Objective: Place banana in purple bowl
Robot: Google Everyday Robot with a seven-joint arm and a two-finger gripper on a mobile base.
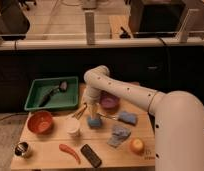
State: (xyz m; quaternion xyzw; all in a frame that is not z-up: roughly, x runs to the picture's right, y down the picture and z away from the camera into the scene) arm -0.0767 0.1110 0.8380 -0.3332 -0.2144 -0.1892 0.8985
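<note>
The purple bowl (110, 102) sits at the middle back of the wooden table, partly behind my arm. The banana (80, 111) shows as a slim pale-yellow piece lying just left of the gripper, near a white cup (72, 126). My gripper (91, 112) points down from the white arm, low over the table between the banana and the purple bowl, right above a blue sponge (94, 122). The arm hides the bowl's left edge.
A green tray (35, 97) with utensils stands at the back left. An orange-red bowl (40, 122), a metal can (22, 149), an orange-red pepper (70, 151), a black remote (91, 155), a blue-grey cloth (118, 134), another blue sponge (128, 118) and a round orange fruit (136, 145) lie around.
</note>
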